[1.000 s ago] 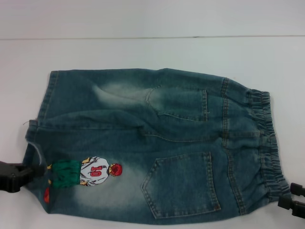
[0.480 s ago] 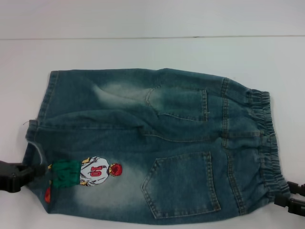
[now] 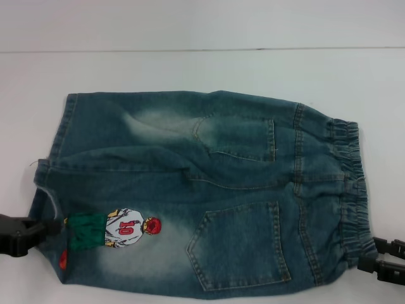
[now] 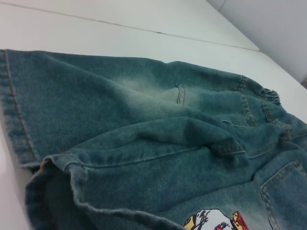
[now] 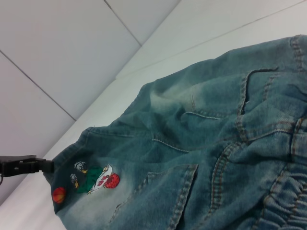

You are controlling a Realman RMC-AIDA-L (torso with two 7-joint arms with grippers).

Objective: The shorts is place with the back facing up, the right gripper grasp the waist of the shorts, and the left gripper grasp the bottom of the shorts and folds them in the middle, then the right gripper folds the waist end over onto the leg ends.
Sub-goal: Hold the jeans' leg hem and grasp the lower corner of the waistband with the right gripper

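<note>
Head view looks steeply down on the shorts (image 3: 202, 196) from above, taking in nearly the whole garment. Left wrist view sits low and close at the hem end, facing along the denim toward the waistband. Right wrist view sits close at the waistband, facing the hems. All three share the cartoon print (image 3: 117, 229).
</note>
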